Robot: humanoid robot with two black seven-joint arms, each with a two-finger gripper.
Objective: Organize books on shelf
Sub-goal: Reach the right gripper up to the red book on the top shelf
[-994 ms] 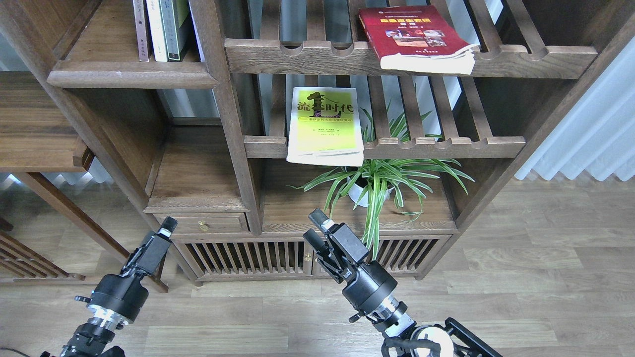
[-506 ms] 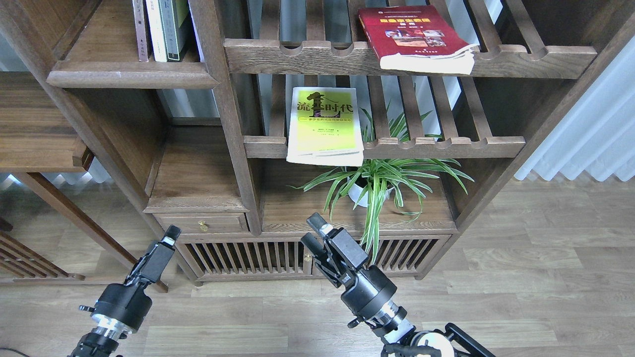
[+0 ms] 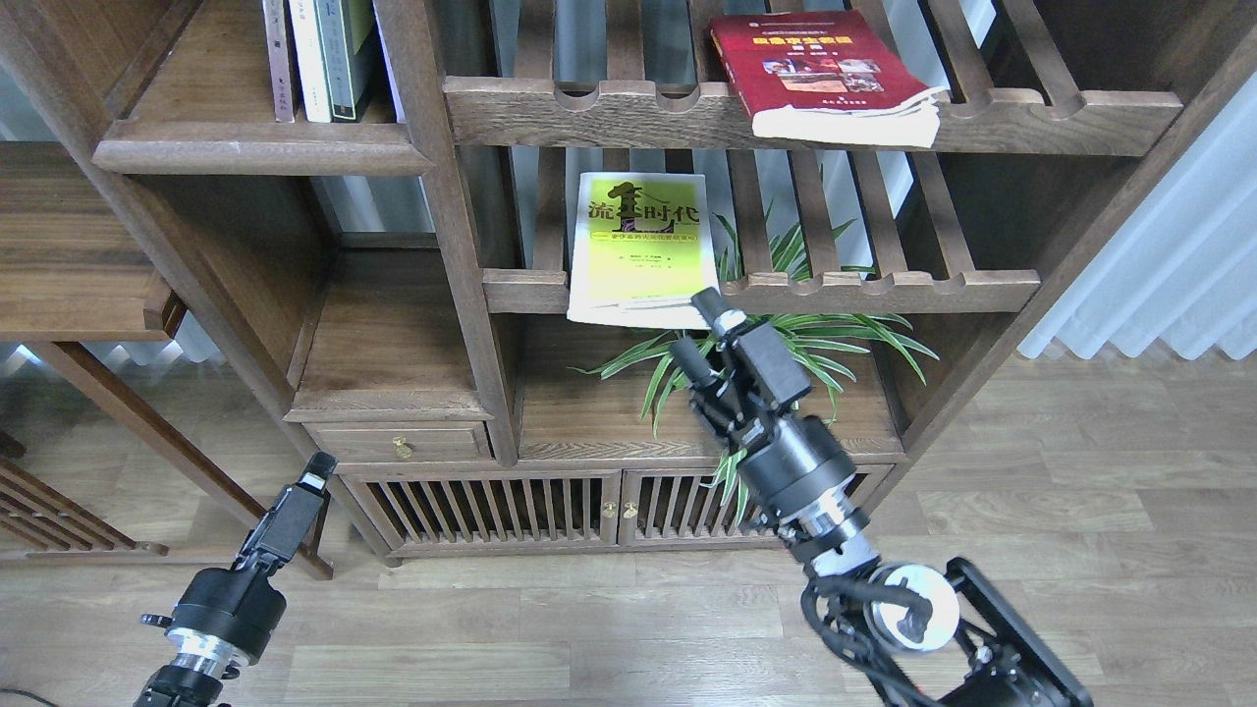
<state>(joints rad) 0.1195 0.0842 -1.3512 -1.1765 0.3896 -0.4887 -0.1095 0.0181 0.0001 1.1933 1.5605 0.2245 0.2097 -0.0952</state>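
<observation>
A yellow-green book (image 3: 643,245) lies flat on the middle slatted rack, its front edge hanging over the rail. A red book (image 3: 820,74) lies flat on the upper slatted rack, also overhanging. On the solid shelf (image 3: 255,152) at the upper left, a thin maroon-brown book (image 3: 280,59) stands upright beside a white and a grey-green one. My right gripper (image 3: 692,331) is open and empty, with its upper fingertip just under the yellow-green book's front right corner. My left gripper (image 3: 312,478) hangs low at the left, seen edge-on, far from the books.
A potted spider plant (image 3: 776,344) stands on the cabinet top right behind my right gripper. A cabinet with slatted doors (image 3: 550,511) is below it. A lower solid ledge (image 3: 388,344) sits left of the post. Curtains (image 3: 1169,265) hang at the right.
My right arm has risen and moved right, from in front of the cabinet doors up to the yellow-green book's front edge. The left gripper has sunk slightly. The books have not moved.
</observation>
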